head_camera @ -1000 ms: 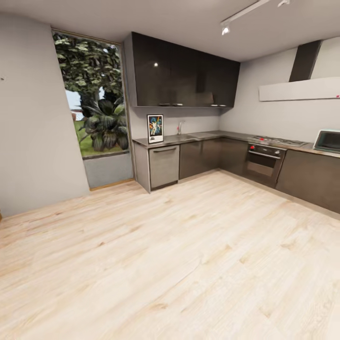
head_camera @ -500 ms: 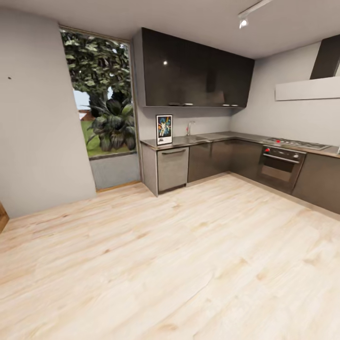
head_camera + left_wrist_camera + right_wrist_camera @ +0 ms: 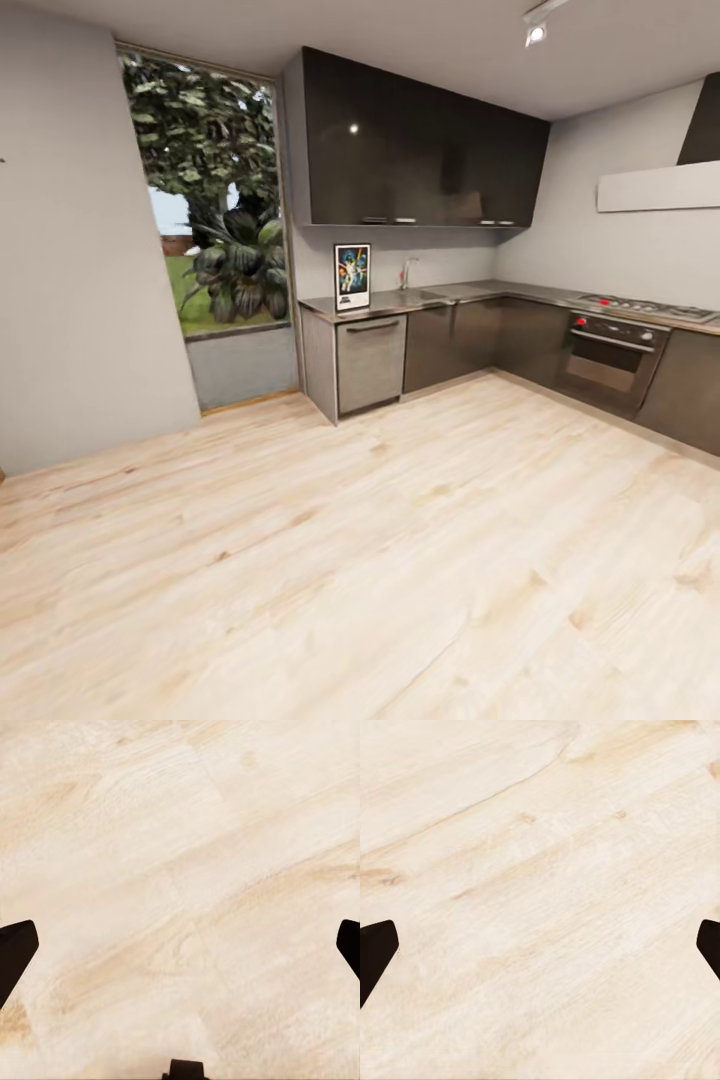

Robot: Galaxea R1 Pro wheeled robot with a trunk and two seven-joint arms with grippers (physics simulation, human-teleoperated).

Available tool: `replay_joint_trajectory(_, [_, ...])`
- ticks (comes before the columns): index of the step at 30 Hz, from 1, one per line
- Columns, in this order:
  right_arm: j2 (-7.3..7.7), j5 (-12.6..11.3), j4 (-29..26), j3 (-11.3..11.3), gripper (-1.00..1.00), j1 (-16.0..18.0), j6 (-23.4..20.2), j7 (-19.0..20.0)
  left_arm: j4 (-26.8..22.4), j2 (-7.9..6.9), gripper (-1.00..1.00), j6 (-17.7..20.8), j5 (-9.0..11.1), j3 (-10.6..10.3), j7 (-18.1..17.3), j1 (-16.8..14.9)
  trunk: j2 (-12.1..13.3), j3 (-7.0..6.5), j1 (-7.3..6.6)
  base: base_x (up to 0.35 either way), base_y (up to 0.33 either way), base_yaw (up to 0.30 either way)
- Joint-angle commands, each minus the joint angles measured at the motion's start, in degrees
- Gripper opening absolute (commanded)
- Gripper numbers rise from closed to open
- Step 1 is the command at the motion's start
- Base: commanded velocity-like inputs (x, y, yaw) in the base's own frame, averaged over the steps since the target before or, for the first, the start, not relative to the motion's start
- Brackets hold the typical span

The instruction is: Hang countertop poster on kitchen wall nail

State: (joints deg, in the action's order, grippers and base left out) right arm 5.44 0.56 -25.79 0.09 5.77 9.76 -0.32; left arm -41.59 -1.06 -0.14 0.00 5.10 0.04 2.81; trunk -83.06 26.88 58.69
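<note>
The poster (image 3: pixel 352 277) stands upright on the left end of the kitchen countertop (image 3: pixel 480 293), leaning against the grey wall under the dark upper cabinets. It is far across the wooden floor from me. A tiny dark mark (image 3: pixel 2 160) sits on the left wall at the picture's edge. In the left wrist view my left gripper (image 3: pixel 180 952) is open over bare floorboards, its dark fingertips (image 3: pixel 15 954) far apart. My right gripper (image 3: pixel 540 952) is also open above the floor, with nothing between its fingertips (image 3: pixel 375 954).
A tall window with plants (image 3: pixel 215 220) is left of the counter. A tap (image 3: pixel 406 272) and sink lie just right of the poster. An oven (image 3: pixel 608 360) and hob (image 3: pixel 640 306) line the right-hand run. Light wooden floor (image 3: pixel 400 560) stretches between me and the cabinets.
The whole head view has shifted: the camera has turned and come a little nearer, so the poster and cabinets sit further right and larger. Nothing in the room has moved.
</note>
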Motion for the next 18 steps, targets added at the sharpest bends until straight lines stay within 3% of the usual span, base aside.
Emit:
replay_joint_trajectory(1, [0.01, 0.1, 0.0, 0.0, 1.0, 0.0, 0.2, 0.0, -0.1, 0.0, 1.0, 0.0, 0.0, 0.0, 0.0, 0.0, 0.0, 0.05, 0.04, 0.335, 0.103, 0.0])
replay_joint_trajectory(18, [0.01, 0.1, 0.0, 0.0, 1.0, 0.0, 0.2, 0.0, -0.1, -0.01, 1.0, 0.0, 0.0, 0.1, 0.0, 0.0, 0.0, 0.05, 0.04, 0.331, 0.149, 0.0])
